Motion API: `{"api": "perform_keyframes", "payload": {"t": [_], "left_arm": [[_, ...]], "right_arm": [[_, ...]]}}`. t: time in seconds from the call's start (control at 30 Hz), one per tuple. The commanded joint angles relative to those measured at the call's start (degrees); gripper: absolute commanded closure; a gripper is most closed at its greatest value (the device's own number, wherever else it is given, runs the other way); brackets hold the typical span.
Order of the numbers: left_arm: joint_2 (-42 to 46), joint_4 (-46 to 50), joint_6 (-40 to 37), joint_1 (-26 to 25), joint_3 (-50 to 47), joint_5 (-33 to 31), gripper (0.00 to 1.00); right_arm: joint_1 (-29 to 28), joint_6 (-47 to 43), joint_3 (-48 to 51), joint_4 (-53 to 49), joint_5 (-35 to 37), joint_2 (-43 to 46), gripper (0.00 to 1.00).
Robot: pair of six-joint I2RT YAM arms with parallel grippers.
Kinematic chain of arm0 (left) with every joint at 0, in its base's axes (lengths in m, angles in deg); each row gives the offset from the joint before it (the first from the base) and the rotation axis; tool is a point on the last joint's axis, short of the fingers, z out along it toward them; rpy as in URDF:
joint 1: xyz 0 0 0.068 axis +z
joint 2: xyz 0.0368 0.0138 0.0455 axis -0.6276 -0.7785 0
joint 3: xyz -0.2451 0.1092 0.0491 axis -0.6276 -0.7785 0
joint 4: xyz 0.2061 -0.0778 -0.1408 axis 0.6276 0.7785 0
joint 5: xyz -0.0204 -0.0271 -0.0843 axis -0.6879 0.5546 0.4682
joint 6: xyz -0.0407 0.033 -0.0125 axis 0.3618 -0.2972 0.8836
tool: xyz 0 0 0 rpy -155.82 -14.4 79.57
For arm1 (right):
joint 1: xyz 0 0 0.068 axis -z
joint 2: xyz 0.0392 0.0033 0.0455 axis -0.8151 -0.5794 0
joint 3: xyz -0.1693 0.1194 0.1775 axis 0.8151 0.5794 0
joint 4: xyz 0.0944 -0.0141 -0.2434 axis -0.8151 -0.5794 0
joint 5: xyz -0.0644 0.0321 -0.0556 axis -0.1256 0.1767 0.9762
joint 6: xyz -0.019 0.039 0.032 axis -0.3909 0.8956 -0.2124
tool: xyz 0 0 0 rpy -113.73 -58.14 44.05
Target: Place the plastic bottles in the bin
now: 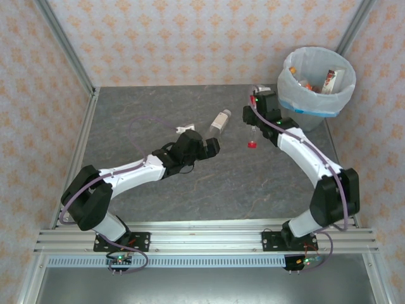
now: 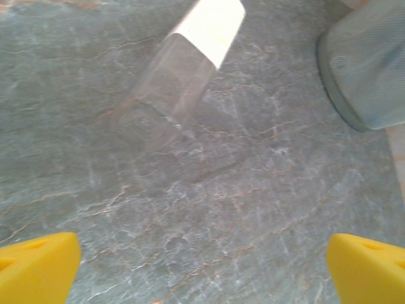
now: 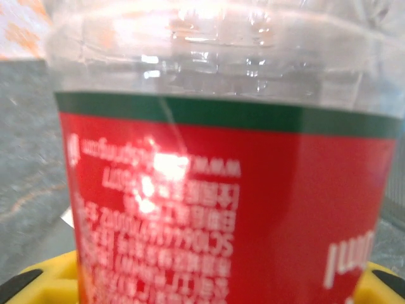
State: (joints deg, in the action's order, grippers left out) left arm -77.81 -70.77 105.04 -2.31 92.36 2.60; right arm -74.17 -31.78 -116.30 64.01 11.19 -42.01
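A clear bottle with a white label (image 1: 221, 120) lies on the grey table just beyond my left gripper (image 1: 212, 146). In the left wrist view this bottle (image 2: 183, 69) lies ahead of the left gripper (image 2: 202, 278), whose yellow fingertips (image 2: 38, 266) stand wide apart over bare table. My right gripper (image 1: 255, 121) is shut on a red-labelled bottle (image 3: 215, 190) that hangs with its red cap (image 1: 252, 144) down near the table. This bottle sits close between the right gripper (image 3: 215, 288) fingers. The bin (image 1: 314, 95) stands at the back right with several bottles inside.
The white camera mount on my left arm shows left of the white-labelled bottle. The bin's grey wall (image 2: 370, 63) shows at the right of the left wrist view. Metal frame posts and patterned walls close in the table.
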Motion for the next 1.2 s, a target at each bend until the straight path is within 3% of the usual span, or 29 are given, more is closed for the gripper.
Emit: {"api": "perform_keyframes", "payload": {"t": [0.0,0.23,0.63,1.17], "left_arm": [[2.78,-5.55,-2.67,0.32,-0.91,3.62,0.0],[3.93,-7.79,-6.3,-0.7,-0.29,7.5,0.0],[2.55,0.47,-17.3,-7.33,8.2,5.59,0.0],[-1.18,2.91,-18.44,-9.52,11.86,5.11,0.0]], "right_arm": [[-0.04,1.13,2.35,7.78,-0.6,5.71,0.52],[-0.05,0.12,6.49,17.16,2.21,12.71,0.49],[1.31,-2.63,9.01,28.92,9.37,15.1,0.49],[14.02,3.55,6.8,39.7,6.61,12.14,0.52]]}}
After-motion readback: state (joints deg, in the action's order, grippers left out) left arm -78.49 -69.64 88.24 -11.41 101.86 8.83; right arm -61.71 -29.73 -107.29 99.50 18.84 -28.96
